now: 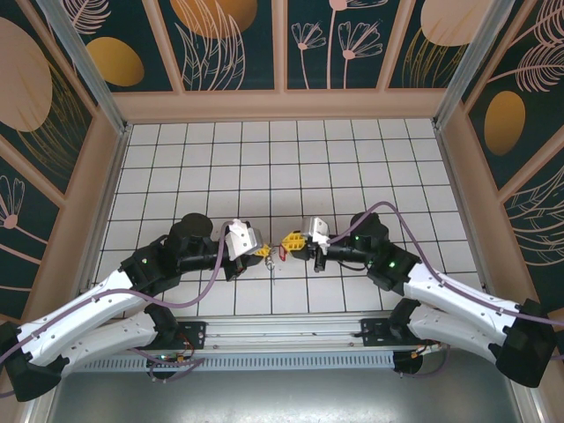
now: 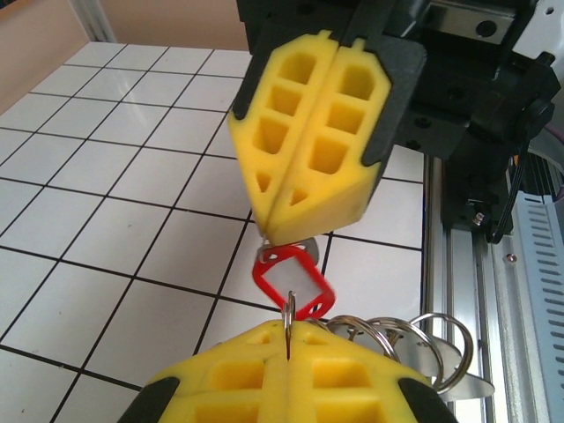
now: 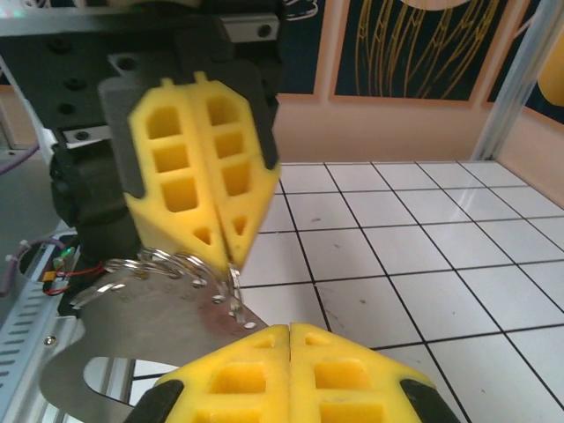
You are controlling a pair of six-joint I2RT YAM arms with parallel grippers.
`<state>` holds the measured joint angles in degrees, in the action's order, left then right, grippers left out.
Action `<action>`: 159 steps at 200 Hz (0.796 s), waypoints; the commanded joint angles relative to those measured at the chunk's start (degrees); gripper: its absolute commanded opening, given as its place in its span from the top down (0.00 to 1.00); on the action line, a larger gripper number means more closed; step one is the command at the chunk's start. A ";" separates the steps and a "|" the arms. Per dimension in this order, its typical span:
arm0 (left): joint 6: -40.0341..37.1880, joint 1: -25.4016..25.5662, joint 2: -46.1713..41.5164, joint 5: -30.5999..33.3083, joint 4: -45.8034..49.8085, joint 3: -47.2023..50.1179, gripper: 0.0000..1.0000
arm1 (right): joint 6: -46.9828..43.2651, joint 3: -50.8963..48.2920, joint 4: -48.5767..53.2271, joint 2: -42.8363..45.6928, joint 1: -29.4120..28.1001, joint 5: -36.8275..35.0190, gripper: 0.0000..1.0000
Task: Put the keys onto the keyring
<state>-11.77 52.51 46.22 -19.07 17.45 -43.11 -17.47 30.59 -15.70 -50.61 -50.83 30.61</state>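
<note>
My left gripper [image 2: 288, 342] is shut on a thin wire ring [image 2: 289, 310] of the keyring, held edge-on between its yellow fingertips. More rings [image 2: 414, 339] and the keyring's grey metal loop [image 2: 463, 381] hang to its right. The key [image 2: 295, 280] has a red tag and sits just beyond that ring. Its silver end goes up into my right gripper [image 2: 280, 231], which is shut on it. From above, the two grippers meet tip to tip, left gripper [image 1: 265, 251] and right gripper [image 1: 292, 240], high above the tiles. In the right wrist view the keyring loop [image 3: 141, 330] lies under the left gripper [image 3: 231, 256].
White tiled floor [image 1: 282, 167] with black grid lines stretches to the back. Patterned walls enclose it on three sides. The aluminium rail [image 1: 282, 333] with both arm bases runs along the near edge.
</note>
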 commanded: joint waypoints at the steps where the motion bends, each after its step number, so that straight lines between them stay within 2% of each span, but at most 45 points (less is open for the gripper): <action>1: 0.60 0.19 -0.09 -0.88 -2.56 -0.82 1.00 | -0.46 -0.53 -2.23 0.64 -0.75 1.73 1.00; 111: 0.06 0.21 0.54 -0.96 -2.50 -0.52 1.00 | 1.50 0.88 -6.88 -3.31 -2.71 3.12 1.00; 159: -0.01 0.14 0.19 -0.95 -2.36 -0.57 1.00 | 2.29 0.99 -6.93 -4.20 -2.78 -1.45 1.00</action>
<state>-11.77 52.51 46.65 -19.05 17.08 -43.11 -16.32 30.57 -20.45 -54.17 -52.95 31.83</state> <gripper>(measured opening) 0.063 0.049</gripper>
